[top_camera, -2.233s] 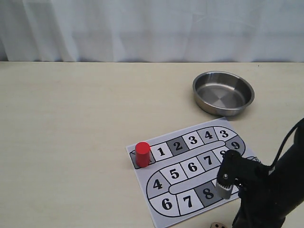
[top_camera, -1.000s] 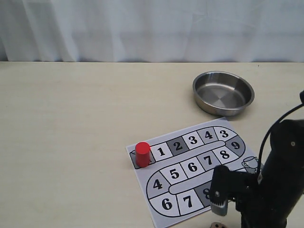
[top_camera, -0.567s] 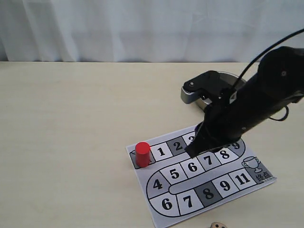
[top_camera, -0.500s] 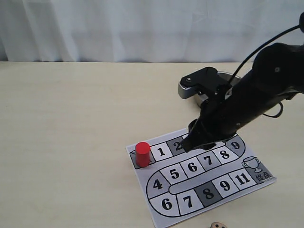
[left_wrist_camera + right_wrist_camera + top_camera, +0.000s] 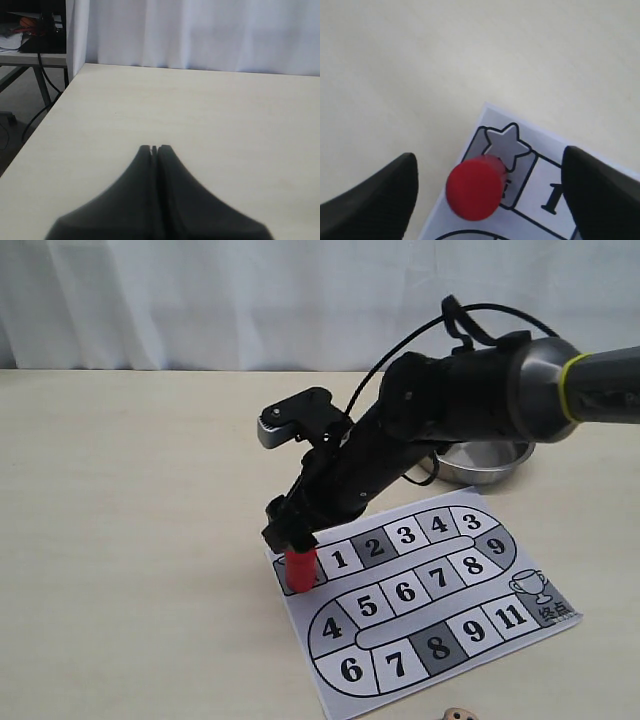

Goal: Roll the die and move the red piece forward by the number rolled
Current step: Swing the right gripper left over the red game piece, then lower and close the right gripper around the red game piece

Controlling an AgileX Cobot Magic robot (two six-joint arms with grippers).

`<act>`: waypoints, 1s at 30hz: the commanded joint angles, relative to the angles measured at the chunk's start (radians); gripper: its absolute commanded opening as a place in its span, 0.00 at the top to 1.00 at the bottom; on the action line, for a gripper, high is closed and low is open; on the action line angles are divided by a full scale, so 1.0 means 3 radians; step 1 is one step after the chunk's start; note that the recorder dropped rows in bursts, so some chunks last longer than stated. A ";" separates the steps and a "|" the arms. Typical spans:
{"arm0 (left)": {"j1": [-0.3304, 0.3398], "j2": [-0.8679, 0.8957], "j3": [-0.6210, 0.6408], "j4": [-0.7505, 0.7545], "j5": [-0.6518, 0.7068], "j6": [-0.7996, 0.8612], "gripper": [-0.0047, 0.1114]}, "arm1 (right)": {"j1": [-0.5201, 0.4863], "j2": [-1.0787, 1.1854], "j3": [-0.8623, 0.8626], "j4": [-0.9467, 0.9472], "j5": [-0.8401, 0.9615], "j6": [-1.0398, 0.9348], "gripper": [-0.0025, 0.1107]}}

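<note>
Since half a second ago the right arm has swung left from the middle of the numbered board [image 5: 300, 625] to its left end, and its pincer [image 5: 290, 536] now hangs over the red piece [image 5: 300, 568]. The wrist view shows this pincer open: its two dark fingers [image 5: 377, 197] stand wide apart, one on either side of the piece, and neither touches it. The red piece stands upright on the grey starting square with the star, just left of square 1.

The die [image 5: 458, 713] lies on the bench [image 5: 120, 540] at the near edge of the scene, just off the near side of the board and well apart from the red piece; only its top shows. A steel bowl [image 5: 490, 462] sits beyond the far right of the board, partly hidden by the arm.

The left pincer [image 5: 154, 149] is closed, its fingers pressed together with nothing between them, above bare bench.
</note>
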 commanded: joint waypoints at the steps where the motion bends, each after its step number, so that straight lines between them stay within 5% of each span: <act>1: -0.0026 -0.0002 -0.0021 0.0001 -0.0042 0.0001 0.96 | 0.0002 0.0159 -0.0039 -0.0216 -0.0196 -0.0039 0.32; 30: -0.0026 -0.0002 -0.0021 0.0001 -0.0042 0.0001 0.96 | 0.0002 0.0143 -0.0045 -0.0155 -0.0135 -0.0045 0.32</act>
